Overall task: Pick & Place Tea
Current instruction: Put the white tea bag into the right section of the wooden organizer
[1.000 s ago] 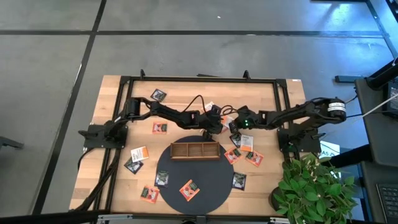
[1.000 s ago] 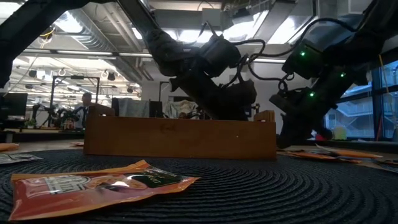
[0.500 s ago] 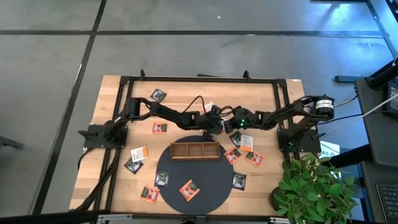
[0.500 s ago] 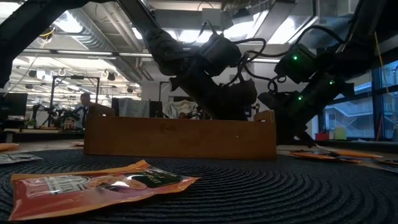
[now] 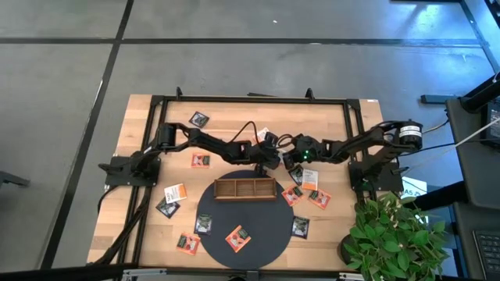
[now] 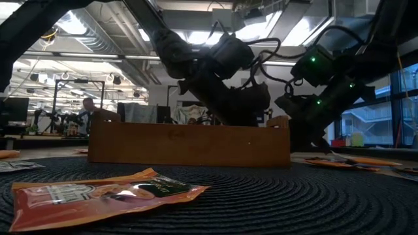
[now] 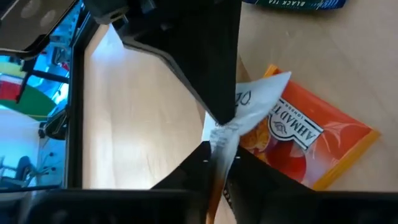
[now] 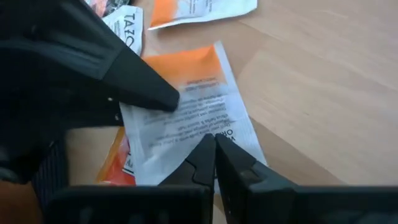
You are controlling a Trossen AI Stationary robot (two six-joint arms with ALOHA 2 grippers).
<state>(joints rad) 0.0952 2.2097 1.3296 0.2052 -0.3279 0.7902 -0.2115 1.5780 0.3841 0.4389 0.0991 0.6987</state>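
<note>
Note the light wooden surface [image 5: 148, 226] on a grey concrete floor [image 5: 62, 94], with a potted plant [image 5: 394, 238] beside it. The left gripper [image 7: 219, 127] fingers pinch a white tea sachet [image 7: 249, 109]; the right gripper [image 8: 214, 149] fingers are closed on it too.

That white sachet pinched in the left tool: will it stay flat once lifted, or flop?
Probably flop: the white sachet already crumples and folds where the left tool pinches it. It looks thin and light. Its corner is held up above the orange sachet.
</note>
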